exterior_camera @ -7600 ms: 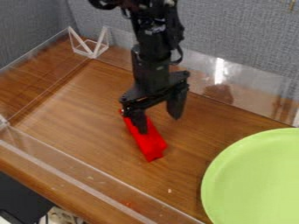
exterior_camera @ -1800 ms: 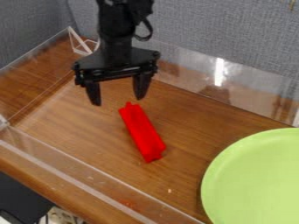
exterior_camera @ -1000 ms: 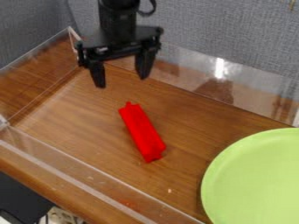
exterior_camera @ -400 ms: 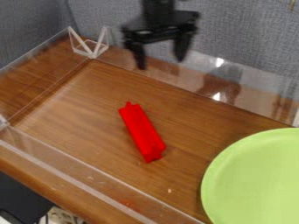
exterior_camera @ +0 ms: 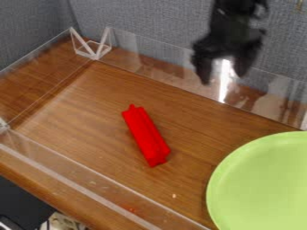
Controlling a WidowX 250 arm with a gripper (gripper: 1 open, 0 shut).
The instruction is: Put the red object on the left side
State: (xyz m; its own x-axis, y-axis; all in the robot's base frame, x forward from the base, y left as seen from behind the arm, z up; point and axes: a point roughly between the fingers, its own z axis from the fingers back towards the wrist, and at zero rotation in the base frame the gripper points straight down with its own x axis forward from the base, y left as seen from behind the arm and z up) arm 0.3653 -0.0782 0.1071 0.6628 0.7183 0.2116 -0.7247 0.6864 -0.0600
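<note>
The red object, a small bright red bar, lies flat on the brown wood tabletop near the middle, angled from upper left to lower right. My black gripper hangs above the back right of the table, well clear of the bar, with its fingers pointing down and spread open, nothing between them. The left side of the tabletop lies to the left of the bar.
A round lime-green plate fills the front right corner. Clear acrylic walls bound the table on all sides. The walls meet at the back left corner, where their pale edges form a V.
My gripper has swung from the back left across to the back right, staying raised and open. The red bar has not moved.
</note>
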